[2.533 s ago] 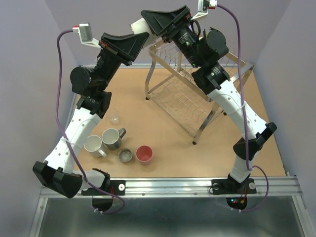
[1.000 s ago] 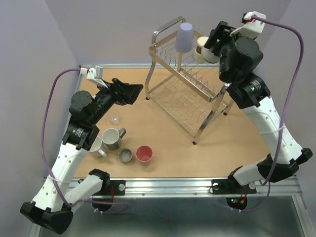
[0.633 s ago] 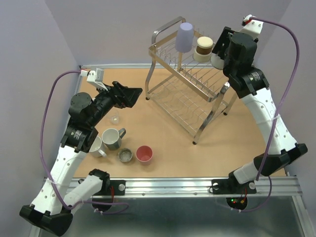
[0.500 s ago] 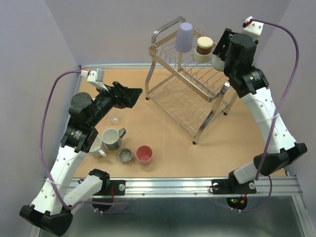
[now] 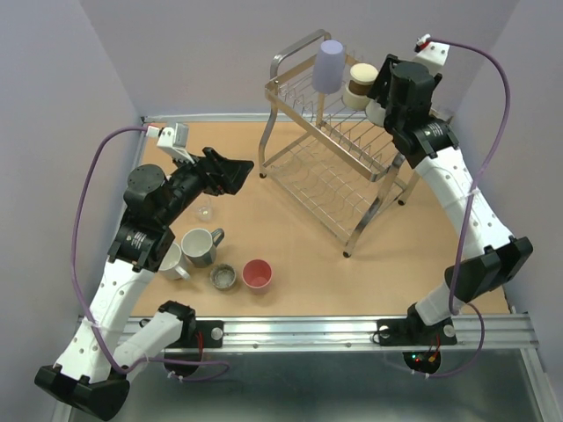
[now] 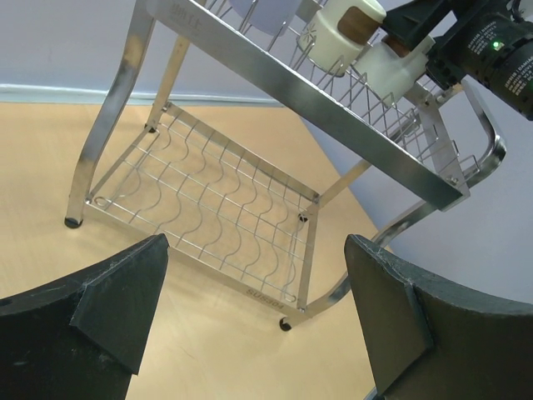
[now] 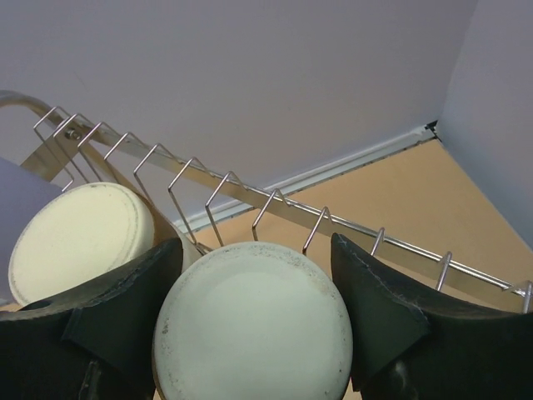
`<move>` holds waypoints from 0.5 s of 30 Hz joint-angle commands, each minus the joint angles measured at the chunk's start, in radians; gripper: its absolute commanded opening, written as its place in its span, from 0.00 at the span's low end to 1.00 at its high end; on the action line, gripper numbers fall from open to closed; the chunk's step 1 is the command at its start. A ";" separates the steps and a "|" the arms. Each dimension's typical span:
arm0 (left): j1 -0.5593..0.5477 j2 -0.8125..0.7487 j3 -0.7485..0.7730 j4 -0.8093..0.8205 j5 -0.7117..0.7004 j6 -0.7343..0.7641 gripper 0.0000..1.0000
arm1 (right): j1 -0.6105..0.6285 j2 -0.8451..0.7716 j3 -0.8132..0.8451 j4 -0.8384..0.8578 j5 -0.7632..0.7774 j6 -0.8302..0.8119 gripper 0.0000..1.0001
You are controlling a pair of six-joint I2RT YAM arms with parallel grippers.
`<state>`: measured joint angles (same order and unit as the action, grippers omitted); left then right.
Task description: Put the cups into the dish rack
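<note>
The chrome wire dish rack [image 5: 327, 167] stands at the back of the table. On its upper tier sit an upturned lavender cup [image 5: 330, 65] and a cream-and-brown cup [image 5: 360, 84] [image 7: 82, 238]. My right gripper [image 5: 379, 97] [image 7: 254, 244] is shut on a pale cream cup [image 7: 254, 325] [image 6: 390, 68], holding it bottom-up at the tier's prongs, right beside the cream-and-brown one. My left gripper [image 5: 232, 172] [image 6: 256, 250] hangs open and empty over the table, left of the rack. A white mug [image 5: 166, 259], grey mug [image 5: 201, 247], metal cup [image 5: 224, 278] and pink cup [image 5: 257, 273] stand at the front left.
A small clear glass [image 5: 205, 211] stands just below my left gripper. The rack's lower tier [image 6: 208, 200] holds nothing. Lavender walls close in the table on the left, back and right.
The right wrist has moved the held cup far to the right, beside the cream-and-brown cup. The left arm has come down and its gripper has opened.
</note>
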<state>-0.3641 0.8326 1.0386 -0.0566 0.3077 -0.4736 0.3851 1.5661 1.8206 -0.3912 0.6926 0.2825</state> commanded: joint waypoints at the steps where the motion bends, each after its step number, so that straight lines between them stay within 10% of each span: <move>1: 0.005 -0.013 0.041 0.011 0.013 0.032 0.99 | -0.009 0.052 0.026 0.023 0.036 -0.020 0.00; 11: 0.005 -0.007 0.057 -0.009 0.004 0.036 0.99 | -0.011 0.095 0.029 0.086 0.004 -0.039 0.00; 15: 0.005 -0.007 0.055 -0.017 -0.007 0.039 0.99 | -0.011 0.103 0.028 0.112 -0.019 -0.071 0.21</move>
<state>-0.3641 0.8337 1.0496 -0.0895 0.3058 -0.4534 0.3805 1.6299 1.8370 -0.2775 0.7082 0.2344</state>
